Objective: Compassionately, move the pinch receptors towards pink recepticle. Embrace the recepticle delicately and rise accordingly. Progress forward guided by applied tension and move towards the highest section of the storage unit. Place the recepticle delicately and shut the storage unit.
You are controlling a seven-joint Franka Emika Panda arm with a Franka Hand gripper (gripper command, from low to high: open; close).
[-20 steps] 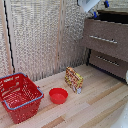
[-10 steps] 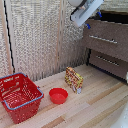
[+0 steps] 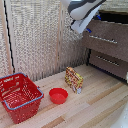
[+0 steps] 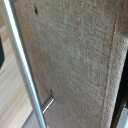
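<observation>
The pink mug is not in view. The dark-brown chest of drawers (image 3: 107, 47) stands at the exterior view's right. Its top drawer (image 3: 105, 37) and lower drawer (image 3: 107, 62) each carry a silver bar handle. A dark gap shows above the top drawer's front. My white-and-grey arm reaches in from the top, and the gripper (image 3: 86, 29) hangs just off the top drawer's near end. The jaws stand open. The wrist view is filled by a brown drawer front (image 4: 75, 60) with its silver bar handle (image 4: 25, 70), very close.
A red wire basket (image 3: 20, 95) sits at the exterior view's left on the wooden table (image 3: 95, 110). A flat red bowl (image 3: 58, 95) and a snack box (image 3: 74, 80) stand mid-table. A woven screen (image 3: 40, 40) forms the back wall.
My arm has come down and toward the exterior view's left, from the top right corner to beside the top drawer. The table objects have not moved.
</observation>
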